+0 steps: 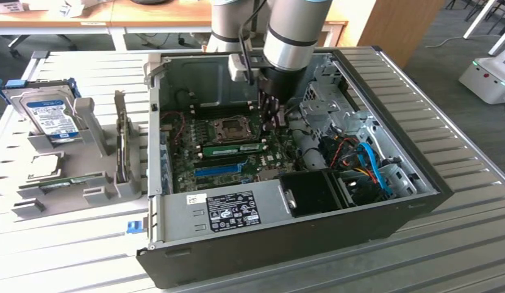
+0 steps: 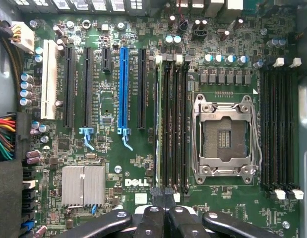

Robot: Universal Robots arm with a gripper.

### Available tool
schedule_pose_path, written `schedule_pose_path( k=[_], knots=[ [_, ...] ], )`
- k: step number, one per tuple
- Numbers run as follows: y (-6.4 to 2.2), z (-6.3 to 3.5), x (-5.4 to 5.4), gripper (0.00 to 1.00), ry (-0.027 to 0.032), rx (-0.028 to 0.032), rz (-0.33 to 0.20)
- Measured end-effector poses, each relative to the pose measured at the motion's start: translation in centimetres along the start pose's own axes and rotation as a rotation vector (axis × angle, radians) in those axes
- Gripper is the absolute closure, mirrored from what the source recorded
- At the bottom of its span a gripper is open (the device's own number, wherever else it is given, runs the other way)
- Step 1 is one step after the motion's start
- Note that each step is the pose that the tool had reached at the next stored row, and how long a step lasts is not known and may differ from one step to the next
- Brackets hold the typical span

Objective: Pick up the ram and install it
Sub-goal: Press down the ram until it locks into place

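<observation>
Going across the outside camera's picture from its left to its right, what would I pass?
Silver hard drive in a grey holder → open computer case with the ram on its green board → blue cables → white machine on the floor.

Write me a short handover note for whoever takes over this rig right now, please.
Gripper: fingers shut, holding nothing, over the end of the memory slots.
Ram: standing in a slot beside the CPU socket, inside the open case.
Done: ram picked up and placed in its slot.
Left: I cannot tell whether it is fully latched.
</observation>
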State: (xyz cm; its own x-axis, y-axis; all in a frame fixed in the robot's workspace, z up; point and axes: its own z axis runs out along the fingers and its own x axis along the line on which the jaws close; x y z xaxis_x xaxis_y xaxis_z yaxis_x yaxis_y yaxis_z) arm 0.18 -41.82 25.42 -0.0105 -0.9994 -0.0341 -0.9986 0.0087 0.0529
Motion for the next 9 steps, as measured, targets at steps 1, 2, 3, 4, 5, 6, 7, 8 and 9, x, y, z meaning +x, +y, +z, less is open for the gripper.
schedule_pose_path(
  k=[1, 2, 3, 4, 5, 6, 7, 8, 9],
  knots=[
    [0.04, 0.0, 0.0, 0.89, 0.0, 0.0, 0.0],
    [0.12, 0.0, 0.0, 0.89, 0.0001, 0.0, 0.0],
    [0.21, 0.01, 0.0, 0.89, 0.0, 0.0, 0.0],
    [0.34, 0.01, 0.0, 0.89, 0.0001, 0.0, 0.0],
    [0.47, 0.02, 0.0, 0.89, 0.0001, 0.0, 0.0],
    [0.64, 0.03, 0.0, 0.89, 0.0001, 0.0, 0.0],
    [0.84, 0.04, 0.0, 0.89, 0.0001, 0.0, 0.0],
    [1.06, 0.05, 0.0, 0.89, 0.0001, 0.0, 0.0],
    [1.28, 0.06, 0.0, 0.89, 0.0002, 0.0, 0.0]
  ],
)
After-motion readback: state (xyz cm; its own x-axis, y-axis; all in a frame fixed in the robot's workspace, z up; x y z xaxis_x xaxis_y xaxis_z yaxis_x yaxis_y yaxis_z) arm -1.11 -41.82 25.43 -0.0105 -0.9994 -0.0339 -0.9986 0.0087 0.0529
